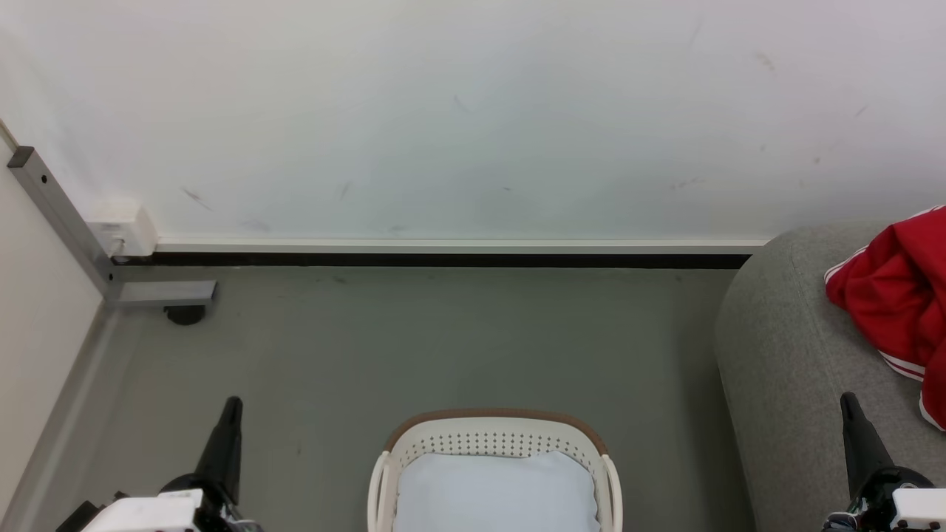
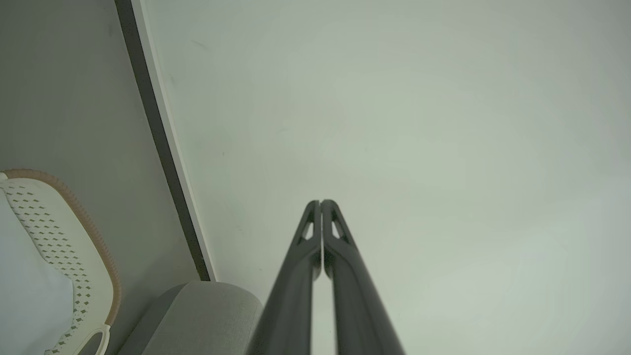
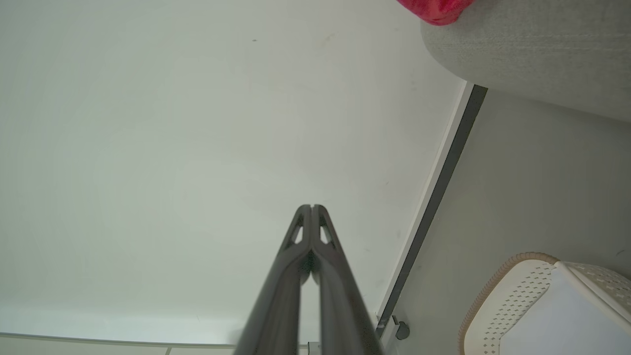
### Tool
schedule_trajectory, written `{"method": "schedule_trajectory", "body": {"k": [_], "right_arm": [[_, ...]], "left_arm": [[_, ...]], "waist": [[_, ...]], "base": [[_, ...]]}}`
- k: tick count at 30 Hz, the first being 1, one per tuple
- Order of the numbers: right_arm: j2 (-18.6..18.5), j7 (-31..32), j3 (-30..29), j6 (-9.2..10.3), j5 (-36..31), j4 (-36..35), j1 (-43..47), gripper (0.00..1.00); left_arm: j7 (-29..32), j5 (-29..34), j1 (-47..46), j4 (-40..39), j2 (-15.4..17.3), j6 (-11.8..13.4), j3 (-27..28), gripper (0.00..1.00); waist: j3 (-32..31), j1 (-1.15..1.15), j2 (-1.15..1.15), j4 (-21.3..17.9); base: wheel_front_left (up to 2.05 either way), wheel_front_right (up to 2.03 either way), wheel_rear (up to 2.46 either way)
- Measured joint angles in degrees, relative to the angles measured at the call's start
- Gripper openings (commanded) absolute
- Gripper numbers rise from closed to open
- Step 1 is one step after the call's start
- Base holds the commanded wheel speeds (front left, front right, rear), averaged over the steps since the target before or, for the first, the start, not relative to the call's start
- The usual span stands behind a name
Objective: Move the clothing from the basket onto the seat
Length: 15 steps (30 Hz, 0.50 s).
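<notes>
Red clothing [image 1: 898,292] with white striped trim lies bunched on the grey seat [image 1: 783,355] at the right edge of the head view; a corner of the clothing [image 3: 436,9] shows on the seat [image 3: 532,54] in the right wrist view. The cream basket [image 1: 495,443] with a brown rim stands on the floor at bottom centre, and only a pale bluish-white pad [image 1: 495,491] shows inside it. My left gripper [image 1: 232,405] is shut and empty, left of the basket; its tips [image 2: 320,202] point at the wall. My right gripper [image 1: 848,400] is shut and empty, over the seat's front; its tips [image 3: 311,207] also face the wall.
A white wall with a dark baseboard [image 1: 443,258] runs behind the grey floor [image 1: 443,340]. A metal frame leg [image 1: 159,293] and a wall socket box [image 1: 122,225] sit at the far left corner. The basket [image 2: 64,246] and a seat corner [image 2: 197,315] show in the left wrist view.
</notes>
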<state>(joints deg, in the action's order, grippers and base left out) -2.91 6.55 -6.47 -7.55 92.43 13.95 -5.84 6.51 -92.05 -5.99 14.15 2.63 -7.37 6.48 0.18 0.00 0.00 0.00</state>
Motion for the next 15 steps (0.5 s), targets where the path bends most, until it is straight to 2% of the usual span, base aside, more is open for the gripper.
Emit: {"method": "schedule_trajectory", "body": {"k": [15], "right_arm": [[0.0,0.0,0.0,0.00,0.0,0.0,0.0,0.00]], "left_arm": [[0.0,0.0,0.0,0.0,0.0,0.0,0.0,0.00]], "waist": [[0.0,0.00,0.00,0.0]], "base": [[0.00,0.00,0.00]]}}
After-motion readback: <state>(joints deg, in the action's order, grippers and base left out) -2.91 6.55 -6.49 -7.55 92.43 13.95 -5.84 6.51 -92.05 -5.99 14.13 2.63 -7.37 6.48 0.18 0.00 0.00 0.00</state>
